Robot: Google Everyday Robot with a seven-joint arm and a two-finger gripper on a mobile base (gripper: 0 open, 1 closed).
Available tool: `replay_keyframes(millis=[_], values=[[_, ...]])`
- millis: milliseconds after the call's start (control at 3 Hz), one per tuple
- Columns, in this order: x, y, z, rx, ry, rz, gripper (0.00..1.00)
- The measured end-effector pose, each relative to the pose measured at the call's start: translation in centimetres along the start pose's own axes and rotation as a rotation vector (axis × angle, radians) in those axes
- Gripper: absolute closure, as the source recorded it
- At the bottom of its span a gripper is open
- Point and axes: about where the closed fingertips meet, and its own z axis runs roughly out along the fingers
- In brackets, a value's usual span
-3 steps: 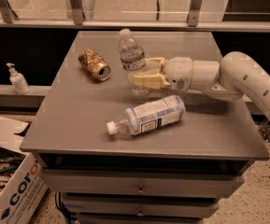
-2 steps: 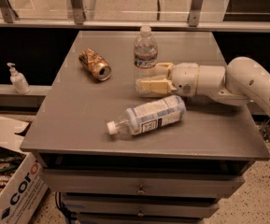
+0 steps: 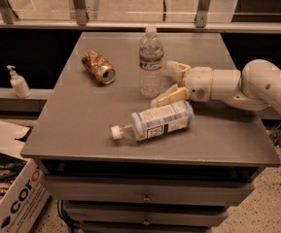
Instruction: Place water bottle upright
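The end effector (image 3: pixel 171 83) sits over the middle-right of the desk (image 3: pixel 77 125), its two fingers spread wide and holding nothing. Just to its left, the water bottle (image 3: pixel 150 64) stands upright on its base, cap on top, apparently clear of both fingers. Nearer, a larger labelled bottle (image 3: pixel 154 122) lies on its side; a crushed gold can (image 3: pixel 98 68) rests farther left. The placing step looks finished. The next move calls for a straight retreat rightward, without the fingers brushing the bottle.
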Motion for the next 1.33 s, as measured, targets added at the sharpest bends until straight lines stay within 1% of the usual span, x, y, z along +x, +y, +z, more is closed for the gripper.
replay_keyframes(millis=[333, 667, 1000, 1333], values=[[-0.4, -0.9, -2.4, 0.022, 0.036, -0.019, 0.00], [-0.6, -1.8, -5.4, 0.060, 0.048, -0.025, 0.00], [-1.3, -2.9, -7.9, 0.110, 0.015, -0.016, 0.00], [-1.4, -2.9, -8.1, 0.114, 0.013, -0.016, 0.00]])
